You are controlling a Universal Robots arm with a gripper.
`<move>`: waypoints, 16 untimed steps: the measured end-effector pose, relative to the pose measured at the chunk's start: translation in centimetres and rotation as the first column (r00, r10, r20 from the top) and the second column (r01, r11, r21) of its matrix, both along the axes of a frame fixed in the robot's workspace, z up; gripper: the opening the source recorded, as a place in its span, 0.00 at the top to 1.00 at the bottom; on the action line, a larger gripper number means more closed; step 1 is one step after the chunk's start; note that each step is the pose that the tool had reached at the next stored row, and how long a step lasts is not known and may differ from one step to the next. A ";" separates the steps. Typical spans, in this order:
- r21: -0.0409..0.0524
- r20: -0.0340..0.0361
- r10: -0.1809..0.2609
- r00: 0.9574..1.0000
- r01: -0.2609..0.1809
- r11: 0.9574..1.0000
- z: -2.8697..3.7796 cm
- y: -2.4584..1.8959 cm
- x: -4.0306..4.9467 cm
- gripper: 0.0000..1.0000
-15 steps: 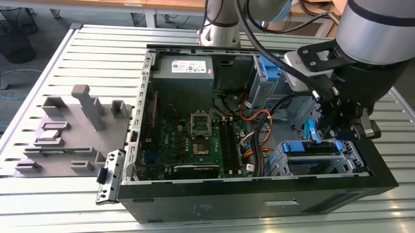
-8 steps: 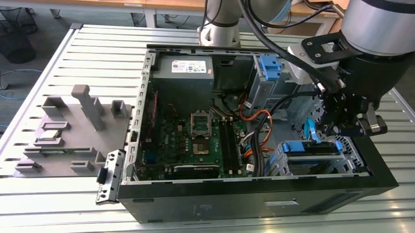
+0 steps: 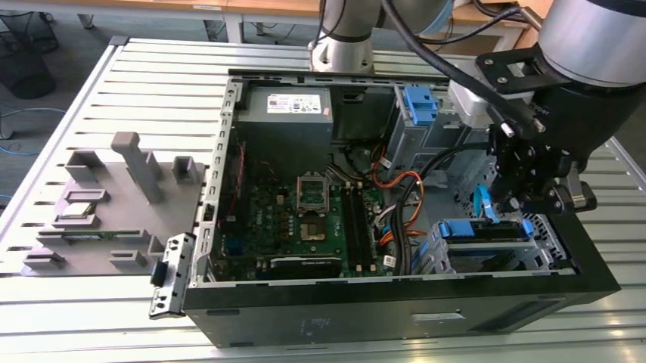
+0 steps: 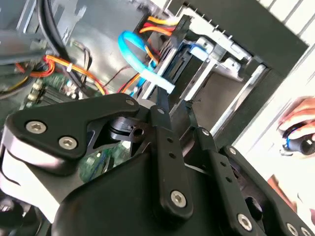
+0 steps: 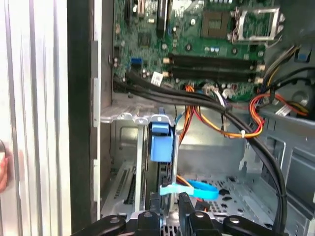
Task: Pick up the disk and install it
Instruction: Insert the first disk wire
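At the exterior view's right, in the near corner of the open computer case (image 3: 404, 302), the disk (image 3: 482, 230) sits in the metal drive cage (image 3: 550, 251) with its blue carrier frame showing on top, and the gripper (image 3: 530, 198) hangs just above it. The pick-up looks done and the install well along, but the arm covers the far end of the cage, so I cannot judge whether the drive is fully seated. In the second wrist view the gripper (image 4: 173, 109) points at the end of the disk (image 4: 178, 54), with a looped blue cable (image 4: 157, 79) lying across it. I cannot tell whether the jaws are clamped on the drive's edge or merely beside it. A person's hand (image 4: 298, 130) is cut off at the frame edge beyond the case wall. In the first wrist view the disk (image 5: 161, 142) stands edge-on inside the cage, close to the gripper (image 5: 170, 211) — the contact itself is hidden, and whether any cable is plugged into the drive cannot be made out
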State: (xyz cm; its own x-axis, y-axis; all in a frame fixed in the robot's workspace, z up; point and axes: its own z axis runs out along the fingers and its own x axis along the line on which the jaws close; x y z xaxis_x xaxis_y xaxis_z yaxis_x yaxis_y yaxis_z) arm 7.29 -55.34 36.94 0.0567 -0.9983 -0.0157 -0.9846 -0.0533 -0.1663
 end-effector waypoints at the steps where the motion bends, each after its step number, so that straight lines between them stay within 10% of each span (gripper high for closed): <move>1: 0.000 -0.018 0.000 1.000 0.000 1.000 0.00 0.00 0.10 0.70; 8: 0.000 -0.145 0.000 0.989 0.000 1.000 -0.04 0.00 0.75 0.70; 16: 0.000 -0.152 -0.030 0.988 0.031 1.000 -0.05 0.00 0.77 0.70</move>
State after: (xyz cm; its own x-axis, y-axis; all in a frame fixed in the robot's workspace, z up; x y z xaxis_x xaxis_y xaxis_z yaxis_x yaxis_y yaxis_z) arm 8.06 -55.34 36.89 0.0229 -0.9995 -0.0240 -0.9996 -0.0225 -0.0147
